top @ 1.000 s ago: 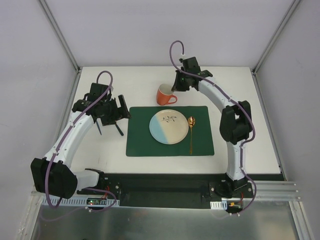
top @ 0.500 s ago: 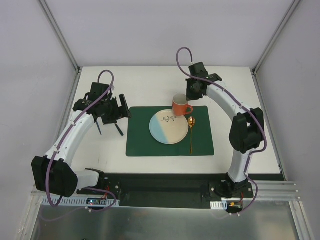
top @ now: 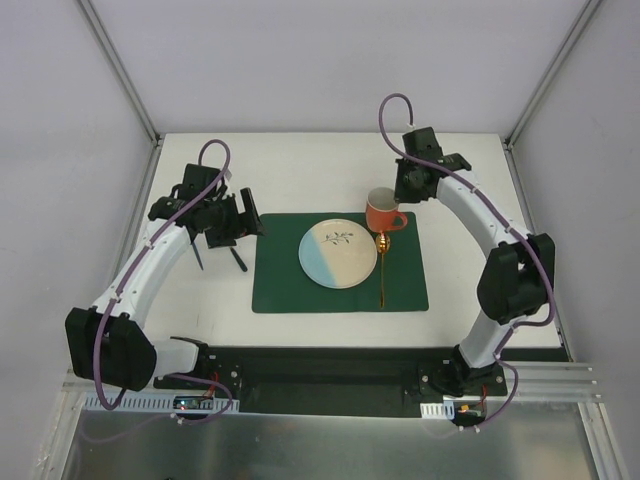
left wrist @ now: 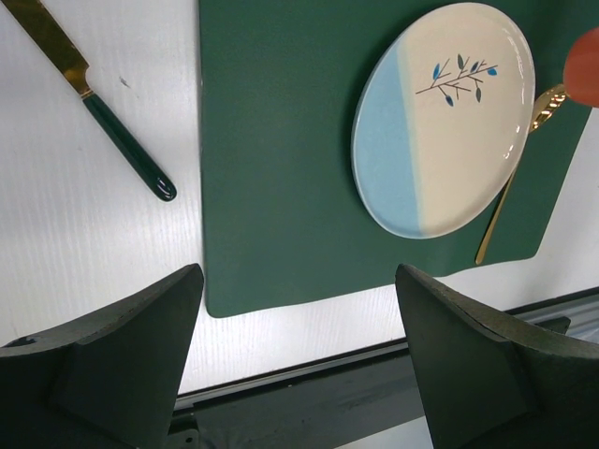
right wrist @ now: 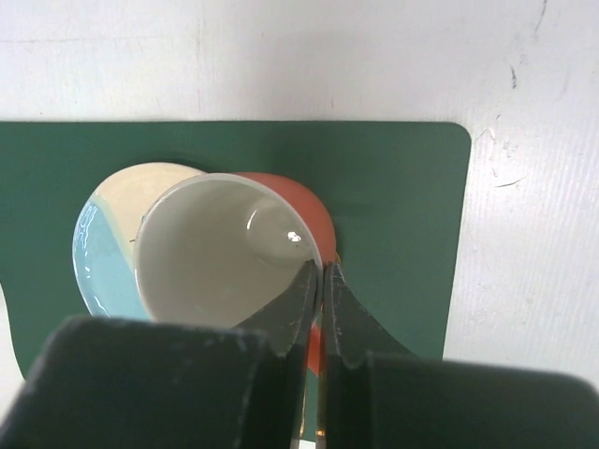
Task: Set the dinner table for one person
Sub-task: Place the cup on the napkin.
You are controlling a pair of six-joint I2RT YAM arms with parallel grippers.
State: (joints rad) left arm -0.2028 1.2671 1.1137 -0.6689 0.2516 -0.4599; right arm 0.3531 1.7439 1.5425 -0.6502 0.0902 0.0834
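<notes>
My right gripper [top: 397,203] is shut on the rim of an orange cup [top: 382,213] with a white inside [right wrist: 220,248], holding it above the far right part of the dark green placemat [top: 285,275]. A blue and cream plate [top: 338,253] lies on the placemat, with a gold spoon [top: 382,268] to its right. A green-handled knife [top: 237,259] lies on the white dinner table [top: 290,165] left of the placemat; it also shows in the left wrist view [left wrist: 122,154]. My left gripper [top: 232,222] is open and empty, above the knife.
The table's near edge with a dark rail [top: 340,350] runs in front of the placemat. Grey walls stand on three sides. The plate [left wrist: 440,117] and spoon [left wrist: 510,187] show in the left wrist view.
My right gripper has carried the orange cup from the table behind the placemat to the right, over the placemat's far right part. The left arm has barely moved.
</notes>
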